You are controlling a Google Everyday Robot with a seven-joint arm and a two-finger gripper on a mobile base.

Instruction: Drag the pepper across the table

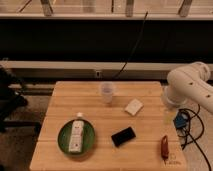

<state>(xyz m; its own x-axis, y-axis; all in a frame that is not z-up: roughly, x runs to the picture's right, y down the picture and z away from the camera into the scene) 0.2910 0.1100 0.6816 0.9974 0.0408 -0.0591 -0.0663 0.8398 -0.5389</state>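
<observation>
The pepper (163, 146) is a small slender red-orange chili lying near the front right corner of the light wooden table (100, 97), lengthwise toward the front edge. The white arm comes in from the right. My gripper (170, 116) hangs below the arm's big white joint, over the table's right edge. It is a short way behind the pepper and not touching it.
A black phone (123, 136) lies left of the pepper. A green plate (63, 142) holding a white bottle (76, 134) sits at the front left. A clear cup (107, 92) and a small white object (133, 106) stand farther back. Cables (192, 127) lie on the floor to the right.
</observation>
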